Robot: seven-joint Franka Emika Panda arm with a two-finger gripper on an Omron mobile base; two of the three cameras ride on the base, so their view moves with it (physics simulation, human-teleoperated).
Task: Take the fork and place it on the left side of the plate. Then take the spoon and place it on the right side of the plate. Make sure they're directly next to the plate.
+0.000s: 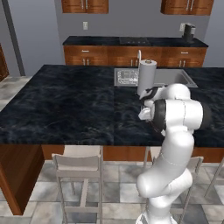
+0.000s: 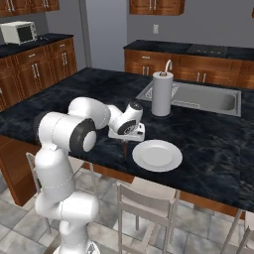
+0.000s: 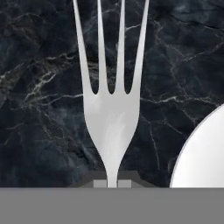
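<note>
My gripper is shut on the fork, whose silver tines fill the hand view and point away from the hand; its handle is hidden between the fingers. In the right base view the gripper hangs just over the dark marble counter, with the fork as a thin dark sliver under it, close to the left rim of the white plate. The plate's edge curves in at the lower right of the hand view. The spoon is hidden or out of view.
A paper towel roll stands behind the plate beside the sink. Stools line the counter's near edge. In the left base view my own arm covers the plate area; the towel roll rises behind it.
</note>
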